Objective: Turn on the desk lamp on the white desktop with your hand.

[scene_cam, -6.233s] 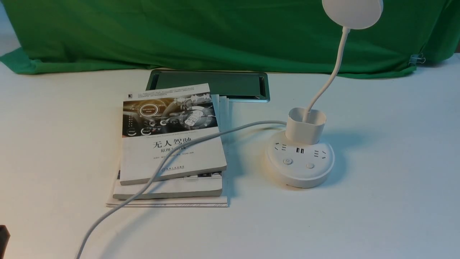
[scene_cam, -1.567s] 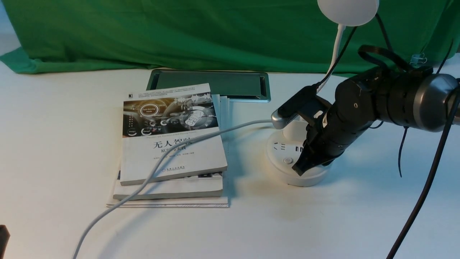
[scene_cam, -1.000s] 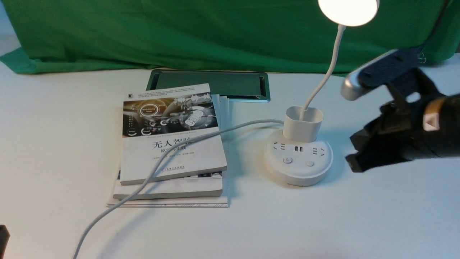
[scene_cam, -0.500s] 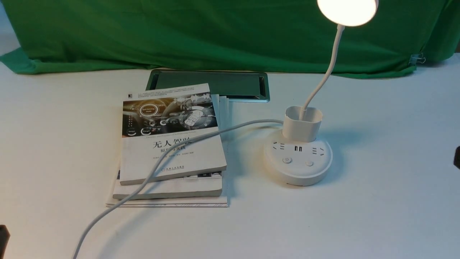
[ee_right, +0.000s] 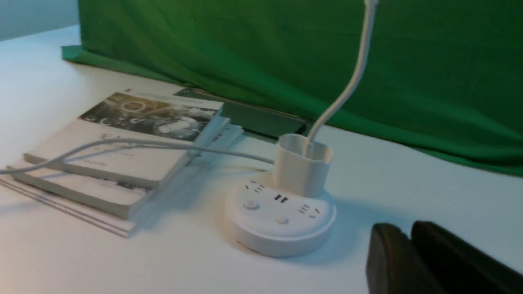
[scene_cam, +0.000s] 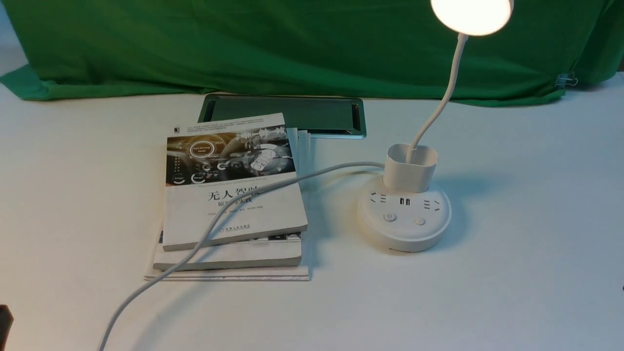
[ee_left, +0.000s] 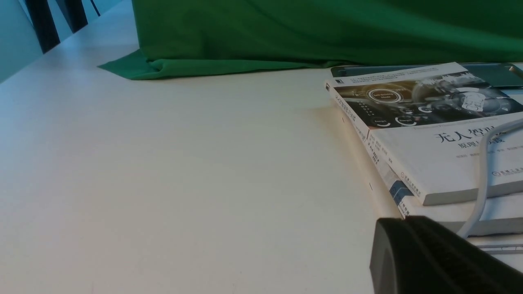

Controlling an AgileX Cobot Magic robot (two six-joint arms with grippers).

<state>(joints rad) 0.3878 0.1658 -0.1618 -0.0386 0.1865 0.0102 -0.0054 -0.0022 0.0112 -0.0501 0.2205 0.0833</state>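
The desk lamp stands right of centre on the white desktop (scene_cam: 526, 292), and its round head (scene_cam: 471, 14) glows. A thin neck rises from the cup holder (scene_cam: 408, 168) on the puck base (scene_cam: 403, 229), which carries two buttons (scene_cam: 389, 217). The hand, my right gripper (ee_right: 402, 232), is outside the front view. In the right wrist view it hovers clear of the base (ee_right: 280, 228), tips a little apart with nothing between them. My left gripper (ee_left: 404, 222) rests shut and empty near the books.
A stack of books (scene_cam: 234, 195) lies left of the lamp, with the lamp's white cable (scene_cam: 204, 239) draped over it toward the front edge. A metal-framed hatch (scene_cam: 287, 114) sits behind the books. Green cloth (scene_cam: 292, 44) covers the back.
The lamp head went from dark to lit after my right gripper's tip was on the base. That arm then pulled back to the right, out of the front view, its fingers closing slightly.
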